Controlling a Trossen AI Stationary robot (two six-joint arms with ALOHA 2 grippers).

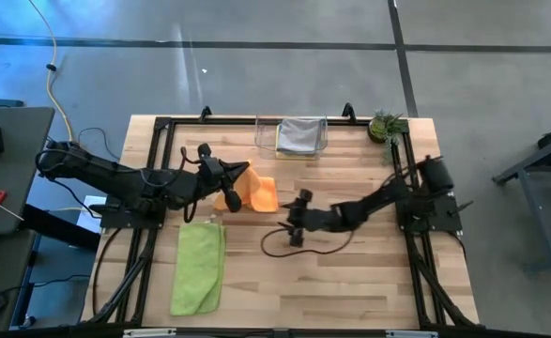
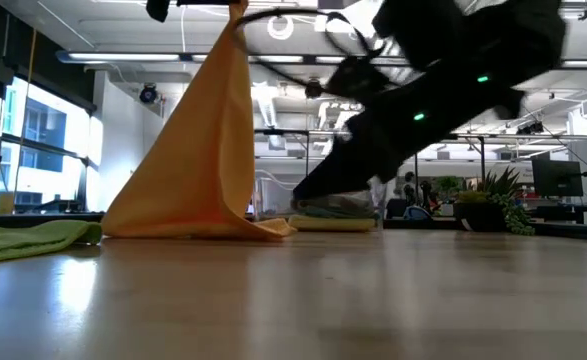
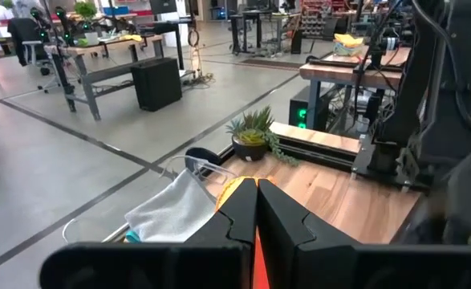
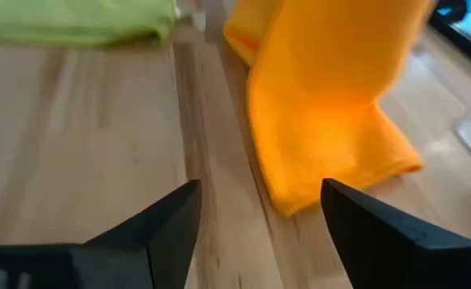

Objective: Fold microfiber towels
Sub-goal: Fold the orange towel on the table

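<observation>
Beside the lime green towel [image 1: 198, 269], the orange towel [image 1: 253, 193] hangs from the left gripper [image 1: 241, 172], pinched shut on its top corner. Right gripper [image 4: 259, 210], fingers wide, empty, faces its trailing hem.

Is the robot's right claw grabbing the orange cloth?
No. The right gripper stands open above the wooden table, its fingers apart from the soft orange microfiber towel, which the left gripper holds up.
</observation>
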